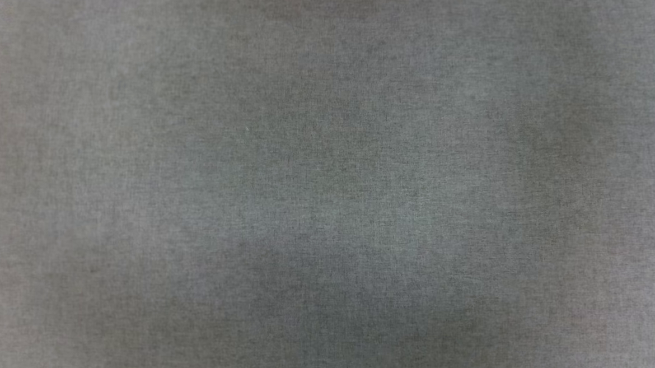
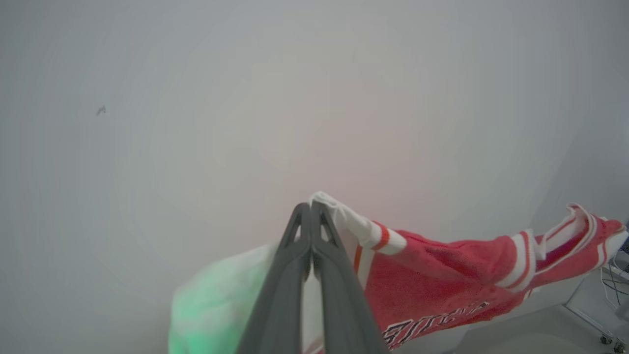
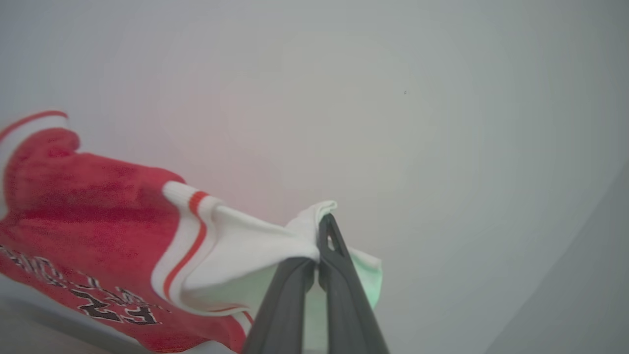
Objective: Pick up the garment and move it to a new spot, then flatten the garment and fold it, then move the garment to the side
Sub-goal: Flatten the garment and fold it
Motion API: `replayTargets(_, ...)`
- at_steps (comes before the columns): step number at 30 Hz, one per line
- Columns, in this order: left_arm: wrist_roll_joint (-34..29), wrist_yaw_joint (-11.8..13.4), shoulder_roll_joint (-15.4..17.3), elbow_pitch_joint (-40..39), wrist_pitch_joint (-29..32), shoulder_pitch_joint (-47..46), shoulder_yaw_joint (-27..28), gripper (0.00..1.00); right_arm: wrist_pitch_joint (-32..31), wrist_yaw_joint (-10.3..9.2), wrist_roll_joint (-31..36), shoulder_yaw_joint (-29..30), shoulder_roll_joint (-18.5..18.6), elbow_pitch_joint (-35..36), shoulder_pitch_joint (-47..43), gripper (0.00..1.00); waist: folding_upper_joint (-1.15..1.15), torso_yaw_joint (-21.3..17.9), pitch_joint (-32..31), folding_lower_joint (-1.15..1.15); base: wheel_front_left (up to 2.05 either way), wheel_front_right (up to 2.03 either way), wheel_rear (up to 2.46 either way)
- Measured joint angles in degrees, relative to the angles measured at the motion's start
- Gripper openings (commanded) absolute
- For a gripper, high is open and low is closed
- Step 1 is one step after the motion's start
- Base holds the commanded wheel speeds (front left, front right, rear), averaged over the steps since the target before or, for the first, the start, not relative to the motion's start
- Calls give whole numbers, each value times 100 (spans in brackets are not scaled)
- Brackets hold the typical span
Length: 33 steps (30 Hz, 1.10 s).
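Observation:
The garment (image 2: 442, 275) is a red jersey with white sleeves, red-and-white striped trim and black lettering. It hangs stretched in the air in front of a pale wall. My left gripper (image 2: 310, 209) is shut on a white sleeve edge, and the red body trails off to the right in the left wrist view. My right gripper (image 3: 325, 223) is shut on the other white sleeve (image 3: 245, 250); there the garment (image 3: 88, 216) spreads to the left, lettering upside down.
The head view looks at plain grey cloth (image 1: 327, 184) of a table surface. A pale wall (image 2: 245, 98) stands behind the garment. At the far right of the left wrist view are a wheeled stand and cables (image 2: 612, 290).

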<state>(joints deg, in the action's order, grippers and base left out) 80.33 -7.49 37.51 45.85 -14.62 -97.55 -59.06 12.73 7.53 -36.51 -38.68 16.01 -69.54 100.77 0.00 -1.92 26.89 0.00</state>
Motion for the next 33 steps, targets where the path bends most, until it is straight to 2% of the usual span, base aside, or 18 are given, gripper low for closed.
replayTargets(5,278,0,303,-967,-1,922,-314,0,-119,0,-266,-374,178,691,-1036,0,0,-16,-118,0,0,0,0)
replayTargets(8,442,0,694,-1738,-4,1616,-521,0,-379,0,-513,-710,415,1413,-1840,0,0,-30,-230,0,0,0,0)
replayTargets(10,459,0,977,-2253,-11,2130,-717,0,-641,0,-689,-939,692,1996,-2417,0,0,-35,-321,0,0,0,0)
replayTargets(15,491,0,1481,-3312,-26,3366,-1143,0,-1422,0,-1261,-1160,1733,3623,-3959,0,0,-16,-581,0,0,0,0)
replayTargets(19,430,0,1811,-3860,-27,4200,-1318,0,-2022,-1,-1553,-967,2469,4864,-5122,0,0,9,-771,0,0,0,0)
replayTargets(24,359,1,2043,-4361,32,5107,-1408,0,-2714,-2,-1614,-512,3071,6149,-6423,0,0,4,-945,0,0,0,0)
replayTargets(28,281,0,2252,-4680,18,5564,-1415,0,-3331,-2,-1582,-41,3316,7023,-7305,0,0,-29,-1001,0,0,0,0)
replayTargets(33,436,0,2688,-5256,-12,6008,-1419,0,-3988,-2,-1507,695,3473,7805,-8314,0,0,-41,-986,0,0,0,0)
